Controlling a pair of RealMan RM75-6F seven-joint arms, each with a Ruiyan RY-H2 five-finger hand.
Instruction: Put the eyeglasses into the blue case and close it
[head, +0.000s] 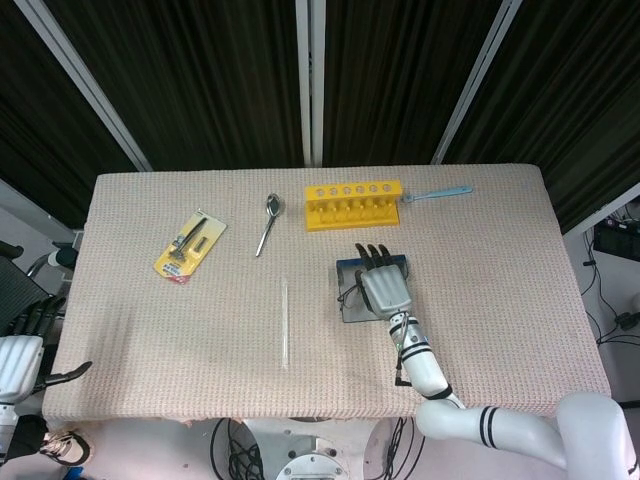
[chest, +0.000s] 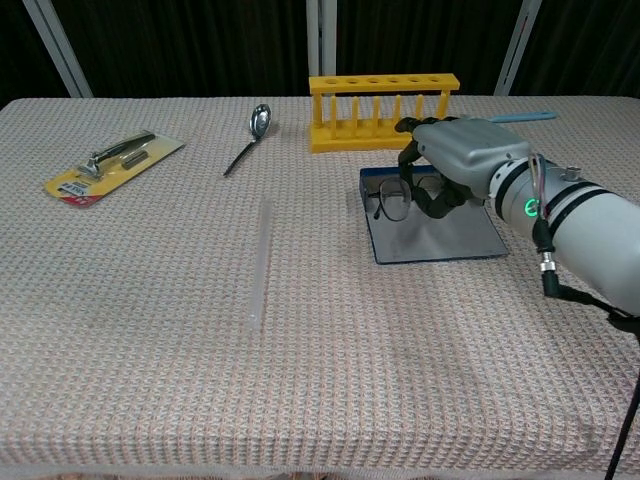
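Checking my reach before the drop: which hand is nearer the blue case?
Right. The right hand holds the eyeglasses over the blue case; the left hand is off the table's far-left edge.

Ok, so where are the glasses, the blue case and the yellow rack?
eyeglasses (chest: 392, 199), chest view, on the nearer lens.
blue case (chest: 450, 236), chest view, on the bare open tray floor.
yellow rack (chest: 372, 139), chest view, on its base bar.

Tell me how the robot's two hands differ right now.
The right hand holds the eyeglasses over the open blue case; the left hand holds nothing. The right hand is out over the table; the left hand hangs off its near left corner. Both are pale with dark fingers.
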